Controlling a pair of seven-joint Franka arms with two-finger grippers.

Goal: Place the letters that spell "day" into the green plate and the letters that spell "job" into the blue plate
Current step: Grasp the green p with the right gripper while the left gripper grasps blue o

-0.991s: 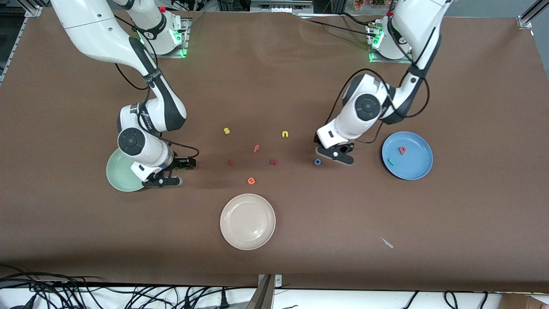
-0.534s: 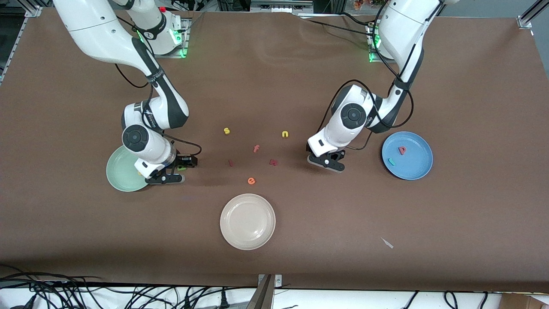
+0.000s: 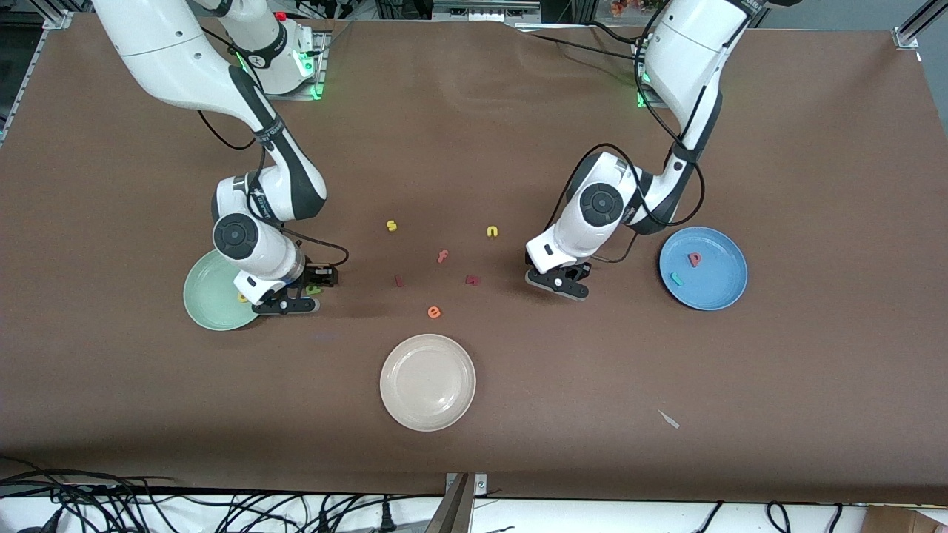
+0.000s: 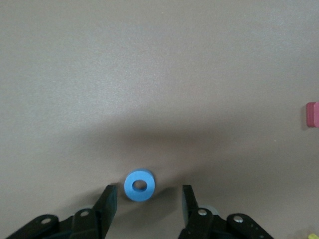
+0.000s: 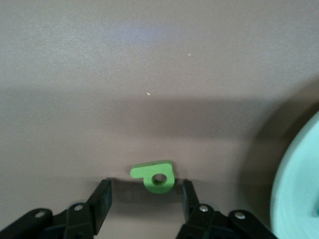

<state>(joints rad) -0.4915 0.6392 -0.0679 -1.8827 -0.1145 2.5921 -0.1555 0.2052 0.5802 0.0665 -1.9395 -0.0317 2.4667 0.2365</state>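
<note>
- Brown cloth covers the table (image 3: 474,414) in the front view. The left gripper (image 3: 557,283) sits low over the cloth between the scattered letters and the blue plate (image 3: 722,296), which holds the pinkish b (image 3: 695,259) and teal j (image 3: 675,279). The right gripper (image 3: 285,303) is at the edge of the green plate (image 3: 204,307), where a yellow a (image 3: 242,298) shows.
- Left wrist view: fingers (image 4: 107,204) stand apart on either side of the blue o (image 4: 139,185), not yet touching it. The ring lies at the fingertips, so a shallow close could flick it away.
- Right wrist view: fingers (image 5: 102,199) stand apart, flanking the green d (image 5: 154,177), which lies on the cloth just beside the plate rim (image 5: 299,189). Its uneven shape may twist or slip when squeezed.
</note>
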